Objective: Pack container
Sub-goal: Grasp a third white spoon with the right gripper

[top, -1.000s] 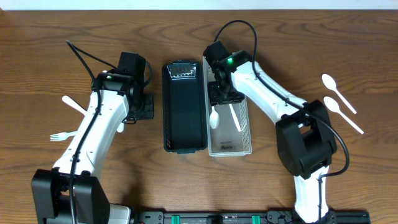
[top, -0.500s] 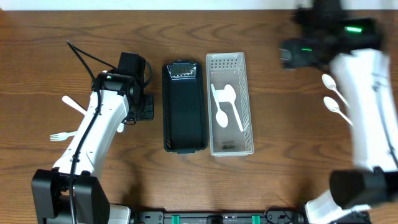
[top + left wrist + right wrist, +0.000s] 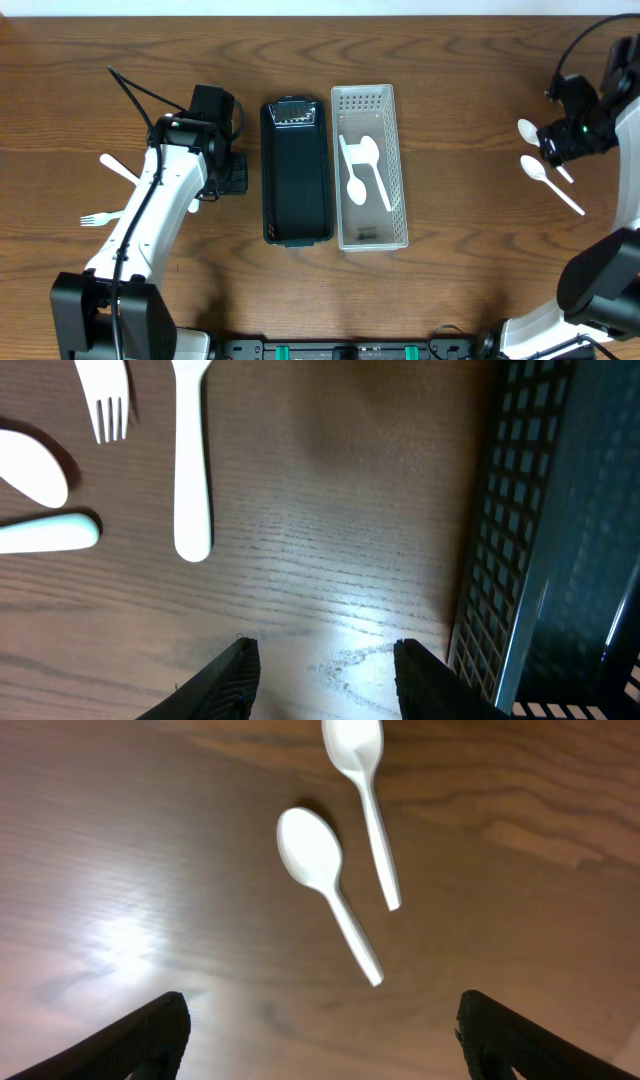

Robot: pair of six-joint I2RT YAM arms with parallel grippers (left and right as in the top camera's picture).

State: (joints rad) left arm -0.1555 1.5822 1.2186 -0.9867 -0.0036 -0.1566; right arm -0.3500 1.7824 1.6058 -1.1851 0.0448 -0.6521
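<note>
Your right gripper (image 3: 322, 1035) hangs wide open, empty, above two spoons (image 3: 328, 885) on the table (image 3: 120, 840), well apart from the container (image 3: 403, 200). Pickup step: lower it, close on one. Left gripper (image 3: 325, 665) open, idle.

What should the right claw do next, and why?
Probably lower the open right claw onto the nearer spoon: it hovers above that and a second spoon, both loose on the table, not yet in the container.
</note>
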